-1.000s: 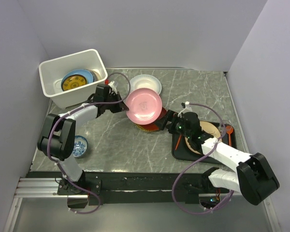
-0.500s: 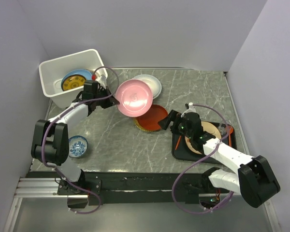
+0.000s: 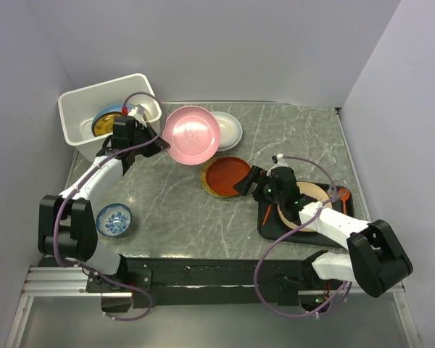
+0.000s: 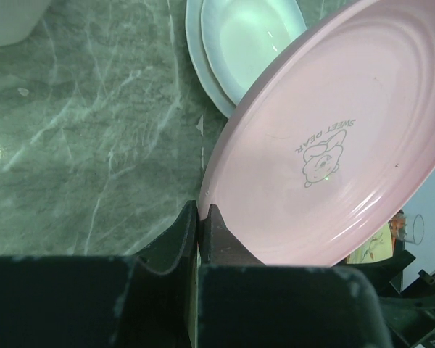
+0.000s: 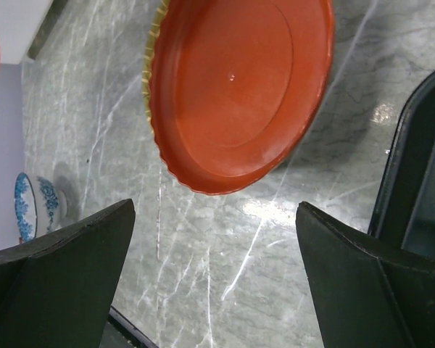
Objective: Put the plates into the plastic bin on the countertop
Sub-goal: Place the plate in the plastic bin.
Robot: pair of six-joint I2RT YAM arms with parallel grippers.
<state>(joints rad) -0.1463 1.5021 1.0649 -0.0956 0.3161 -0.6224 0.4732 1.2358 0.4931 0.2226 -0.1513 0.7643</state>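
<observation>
The left jaws are shut tight on the rim of a round pink plastic plate [image 4: 326, 145], pinching its lower edge. The plate is lifted off the grey-green marbled desk [image 3: 174, 210] and tilted, its face showing a small cartoon figure and the words "SWEET DEAR". Seen from above, it hangs between the white rectangular plastic bin [image 3: 80, 109] and a round white plate [image 3: 227, 129], and covers that plate's left edge. The white plate lies flat on the desk near the back wall. The bin stands in the far left corner, just beside the left wrist. Inside it lies a yellow patterned round plate [image 3: 104, 125], partly hidden by the arm.

The right jaws stand wide apart and hold nothing. They hover low over the desk, with the fingers [image 5: 58, 246] pointing at a round red-orange plate [image 5: 239, 94] just ahead of them, not touching it. This plate rests on a woven yellow plate [image 5: 154, 109], of which only the scalloped edge peeks out on one side. To the right of the jaws a flat black tray [image 3: 272, 225] carries a cream round plate [image 3: 308, 197] and an orange spoon [image 3: 344, 196]. A small blue-and-white patterned bowl [image 3: 114, 219] stands well apart at the near left of the desk.
</observation>
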